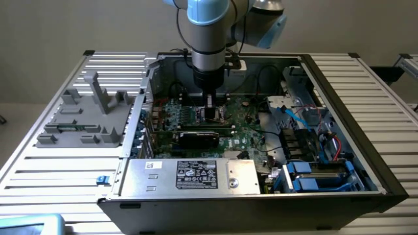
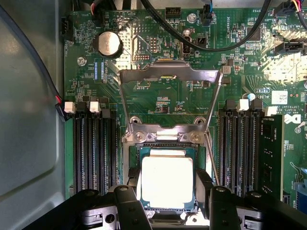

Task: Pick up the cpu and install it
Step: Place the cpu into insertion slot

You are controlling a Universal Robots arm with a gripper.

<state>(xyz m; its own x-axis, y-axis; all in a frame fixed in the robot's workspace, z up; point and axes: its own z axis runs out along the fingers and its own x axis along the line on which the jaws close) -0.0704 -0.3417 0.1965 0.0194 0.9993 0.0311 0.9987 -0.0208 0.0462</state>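
The cpu [image 2: 167,181], a silvery square chip with a thin green rim, sits level between my two black fingers [image 2: 204,184], directly over the open socket [image 2: 165,138] on the green motherboard. My gripper [image 2: 168,190] is shut on the cpu's two opposite edges. I cannot tell whether the chip rests in the socket or hovers just above it. The socket's metal load plate [image 2: 170,75] stands flipped up behind it. In the exterior view my gripper [image 1: 210,113] reaches straight down into the open computer case, at the middle of the board.
Black memory slots [image 2: 93,148] flank the socket on both sides, with one module [image 2: 271,153] fitted. Black cables [image 2: 216,43] arc over the board. A silver power supply box [image 1: 189,176] fills the case front. A grey fixture [image 1: 85,117] stands on the table at the exterior view's left.
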